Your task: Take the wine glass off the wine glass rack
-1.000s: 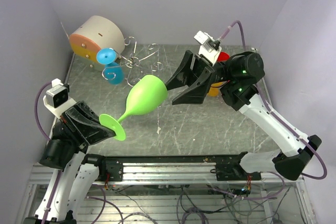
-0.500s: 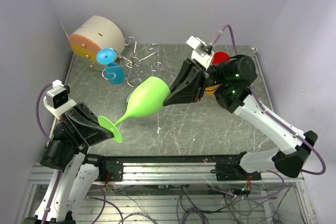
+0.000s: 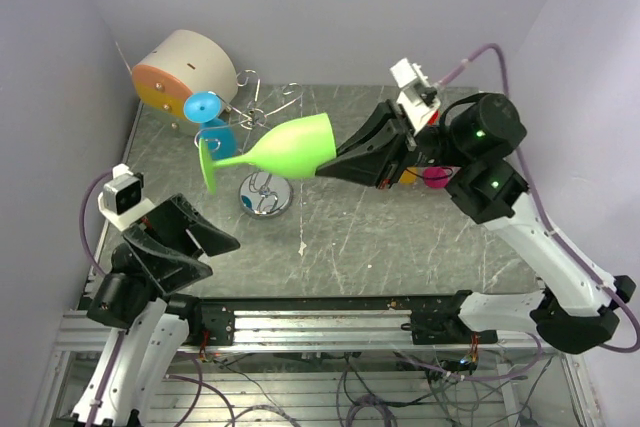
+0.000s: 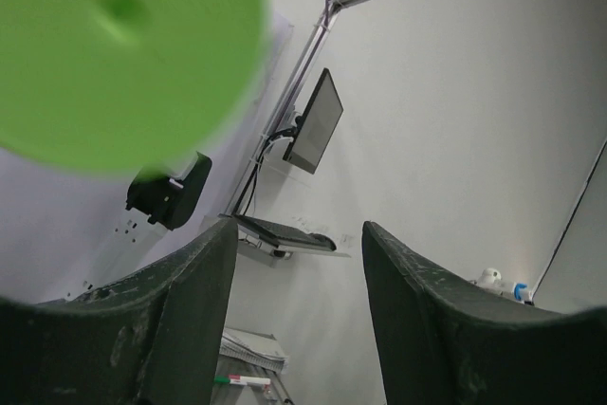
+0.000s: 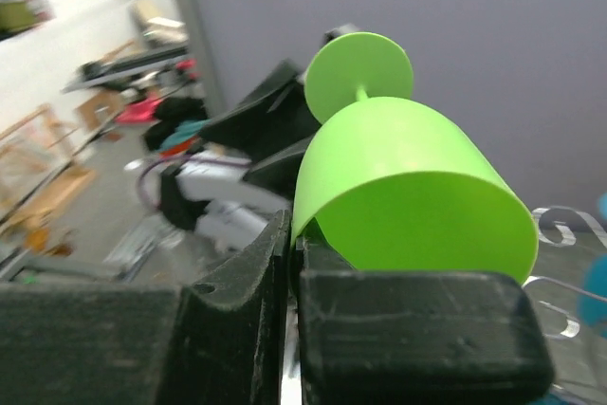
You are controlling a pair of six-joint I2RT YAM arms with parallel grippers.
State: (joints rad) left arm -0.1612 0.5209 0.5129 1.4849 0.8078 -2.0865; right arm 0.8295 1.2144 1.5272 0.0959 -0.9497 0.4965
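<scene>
Overhead, my left gripper [image 3: 212, 252] gapes empty; that view and the right wrist view both show my right gripper [image 5: 292, 258] pinching the wine glass [image 5: 408, 177] by its rim.

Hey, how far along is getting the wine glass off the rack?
Done: the lime-green plastic wine glass looks free of the silver wire rack. In hand: the right tool pinches its rim; the left tool is open, empty. Left: setting it down.
</scene>
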